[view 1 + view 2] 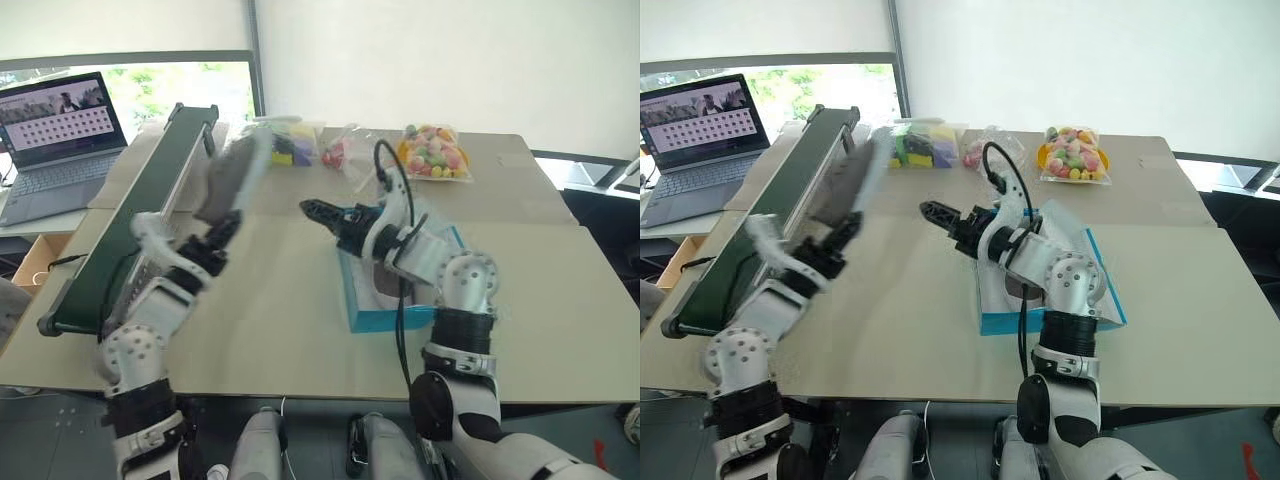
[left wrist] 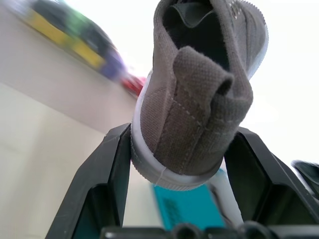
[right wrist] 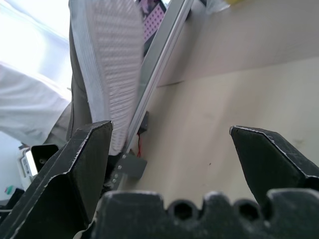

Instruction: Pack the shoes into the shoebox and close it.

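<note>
The big table (image 1: pixel 270 330) is tan. My blue shoebox (image 1: pixel 385 320) sits on it, under my right arm. I cannot read any writing on the box. My left gripper (image 2: pixel 182 149) squeezes a grey shoe (image 2: pixel 199 84) by its heel, up in the air. My right gripper (image 3: pixel 172 149) has its fingers spread wide, holding nothing.

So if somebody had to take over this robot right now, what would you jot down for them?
Left gripper: shut on a grey shoe at its heel, held up above the table.
Right gripper: open, empty, reaching toward that shoe from over the shoebox.
Shoebox: open on the table under the right arm; something lies inside, but I cannot tell if it is the other shoe.
Left to do: get the held shoe into the box, then close the lid.
</note>
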Available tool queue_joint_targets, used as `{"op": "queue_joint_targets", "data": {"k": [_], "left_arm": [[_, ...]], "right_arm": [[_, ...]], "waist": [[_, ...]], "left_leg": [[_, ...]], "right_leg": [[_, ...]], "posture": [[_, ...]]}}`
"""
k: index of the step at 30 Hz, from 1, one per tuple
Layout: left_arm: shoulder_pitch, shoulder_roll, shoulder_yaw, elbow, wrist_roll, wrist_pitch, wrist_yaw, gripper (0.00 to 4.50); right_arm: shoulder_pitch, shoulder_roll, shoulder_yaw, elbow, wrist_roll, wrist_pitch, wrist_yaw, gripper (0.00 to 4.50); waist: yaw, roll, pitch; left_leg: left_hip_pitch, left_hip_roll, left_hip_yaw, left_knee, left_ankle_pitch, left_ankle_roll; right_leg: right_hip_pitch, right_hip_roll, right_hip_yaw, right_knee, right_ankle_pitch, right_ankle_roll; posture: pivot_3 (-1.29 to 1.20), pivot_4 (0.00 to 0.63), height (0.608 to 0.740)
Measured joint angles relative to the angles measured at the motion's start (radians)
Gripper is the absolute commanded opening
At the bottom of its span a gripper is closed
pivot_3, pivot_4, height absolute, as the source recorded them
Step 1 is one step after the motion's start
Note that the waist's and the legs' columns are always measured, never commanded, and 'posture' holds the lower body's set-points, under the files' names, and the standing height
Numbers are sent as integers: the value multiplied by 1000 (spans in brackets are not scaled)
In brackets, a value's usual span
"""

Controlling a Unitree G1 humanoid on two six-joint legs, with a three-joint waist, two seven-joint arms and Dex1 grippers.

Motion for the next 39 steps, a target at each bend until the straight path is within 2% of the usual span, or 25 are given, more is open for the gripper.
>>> {"op": "queue_joint_targets", "data": {"k": [7, 11, 12, 13, 22, 27, 31, 32, 34, 35, 39], "left_arm": [[20, -31, -139, -44, -14, 24, 12, 2409], [25, -27, -164, -45, -13, 24, 13, 2409], [25, -23, -166, -44, -12, 24, 13, 2403], [25, -16, -167, -44, -10, 23, 13, 2403], [24, 28, -184, -29, 48, 17, 0, 2403], [24, 28, -196, -30, 73, 2, -10, 2403], [18, 43, -224, -34, 114, -45, -40, 2403], [18, 44, -230, -35, 124, -56, -49, 3315], [19, 55, -247, -39, 131, -65, -73, 3962], [23, 68, -266, -43, 146, -66, -89, 4426], [48, 117, -337, -55, 221, -92, -144, 4481]], "right_arm": [[-37, -7, -17, -1, 32, 2, -62, 4500], [-37, -9, -19, 0, 25, -22, -86, 4500], [-37, -8, -19, 0, 25, -30, -92, 3984], [-37, -8, -19, 0, 24, -35, -100, 3871], [-27, -8, 23, -2, 14, -44, -131, 865], [-26, -12, 37, -3, 15, -62, -124, 865], [-26, 15, -2, -3, 59, -72, -145, 865], [-26, 16, -11, -3, 75, -73, -153, 815], [-26, 17, -32, -2, 96, -85, -171, 815], [-26, 17, -53, -2, 107, -112, -184, 815], [-42, -48, -60, 13, 78, -179, -206, 815]], "waist": [[-20, 0, 0], [-26, 0, 0], [-26, 0, 0], [-27, 0, 0], [-29, 0, 0], [-30, 0, 0], [-29, 1, 0], [-29, 1, 0], [-28, 1, 0], [-27, 1, 0], [-27, 4, 2]], "left_leg": [[2, 2, -3, 0, -2, -3], [1, 2, -3, 0, 0, 0], [1, 2, -3, 0, 0, 0], [1, 2, -3, 0, 0, 0], [1, 2, -3, 0, -2, -4], [1, 2, -3, 0, -2, -4], [1, 2, -3, -1, -2, -4], [1, 2, -3, -1, -3, -4], [1, 2, -3, -1, -3, -5], [1, 2, -3, -1, -3, -6], [1, 2, -3, -1, -4, -7]], "right_leg": [[0, 3, 0, 1, 0, 0], [0, 3, 0, 1, 0, 0], [0, 3, 0, 1, 0, 0], [0, 3, 0, 1, 0, 0], [0, 3, 0, 1, 0, 0], [0, 3, 0, 0, 0, 0], [-1, 3, 0, 0, 0, 0], [-1, 3, 0, 0, 0, 0], [0, 3, 0, 0, 0, 0], [0, 3, 0, 0, 0, 0], [-1, 3, 0, -1, 0, -1]], "posture": [[0, 150, 681], [0, 150, 681], [0, 150, 681], [0, 150, 681], [0, 150, 681], [0, 150, 681], [0, 150, 681], [0, 150, 681], [0, 150, 681], [0, 150, 681], [0, 150, 681]]}}
